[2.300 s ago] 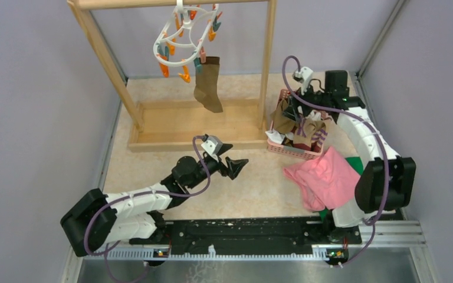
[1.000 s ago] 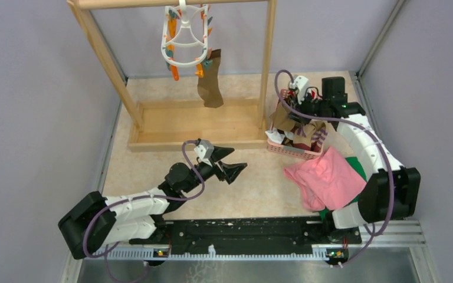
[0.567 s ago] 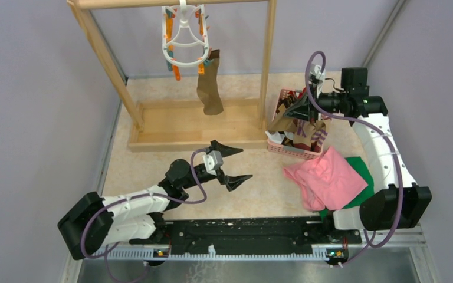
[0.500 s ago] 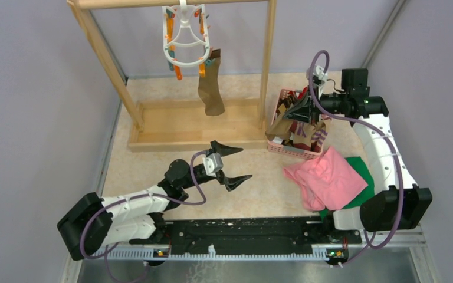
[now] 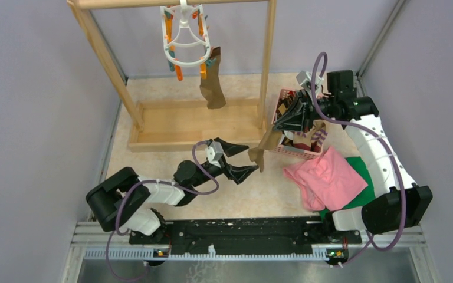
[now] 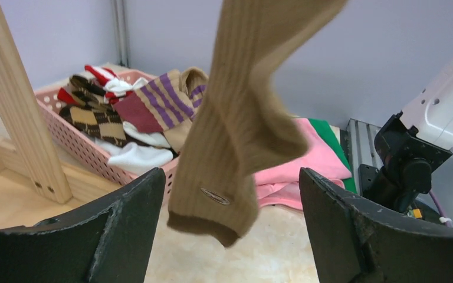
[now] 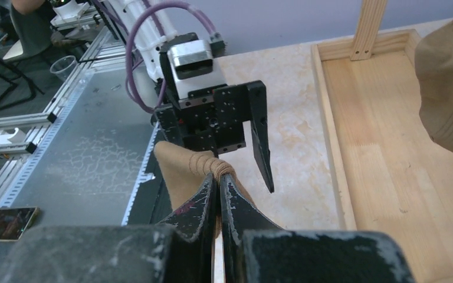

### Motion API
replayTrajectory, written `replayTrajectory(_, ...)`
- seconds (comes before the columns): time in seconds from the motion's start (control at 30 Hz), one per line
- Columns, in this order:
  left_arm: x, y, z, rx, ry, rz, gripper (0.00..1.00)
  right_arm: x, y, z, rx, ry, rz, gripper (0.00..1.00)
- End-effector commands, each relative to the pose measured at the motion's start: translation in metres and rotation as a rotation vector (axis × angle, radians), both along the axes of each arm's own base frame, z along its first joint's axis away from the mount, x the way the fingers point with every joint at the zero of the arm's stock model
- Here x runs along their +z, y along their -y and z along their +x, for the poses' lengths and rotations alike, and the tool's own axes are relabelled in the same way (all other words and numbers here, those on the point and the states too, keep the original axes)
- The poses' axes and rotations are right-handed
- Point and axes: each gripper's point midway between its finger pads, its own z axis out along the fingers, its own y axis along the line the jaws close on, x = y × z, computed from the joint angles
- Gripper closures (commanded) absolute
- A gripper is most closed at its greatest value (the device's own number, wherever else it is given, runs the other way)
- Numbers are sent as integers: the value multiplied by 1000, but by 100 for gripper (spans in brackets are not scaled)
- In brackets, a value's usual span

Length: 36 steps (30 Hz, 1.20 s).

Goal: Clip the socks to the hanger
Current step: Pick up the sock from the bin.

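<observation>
The table [image 5: 147,162] lay bare between the near edge of the wooden rack [image 5: 171,121] and my bases, open room on the left. The hanger [image 5: 184,36] hung from the rack's top bar, an olive-brown sock [image 5: 213,88] clipped at its right side. The pink basket [image 5: 295,152] (other socks [image 5: 301,138] heaped inside) sat right of the rack's post. My right gripper [image 5: 278,125] was clenched on a tan sock [image 5: 265,147], which dangled past the basket's left rim into the gap between the spread fingers of my left gripper [image 5: 249,159].

Tan ribbed sock [image 6: 236,135]; purple-striped sock [image 6: 165,103]; pink basket [image 6: 82,141]; white hanger [image 5: 184,63]
</observation>
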Motion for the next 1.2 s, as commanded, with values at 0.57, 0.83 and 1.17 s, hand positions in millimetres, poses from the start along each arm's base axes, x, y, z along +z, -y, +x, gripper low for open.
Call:
replayTrajectory(0.57, 33, 17, 16, 15, -42, -212, 39, 0, -11, -11, 96, 15, 57, 100)
replayTrajectory(0.83, 33, 15, 32, 92, -65, -219, 41, -4, -12, -10, 104, -6, 60, 100)
replayTrajectory(1.17, 35, 20, 41, 116, -40, -238, 43, -6, -12, -9, 114, -22, 65, 100)
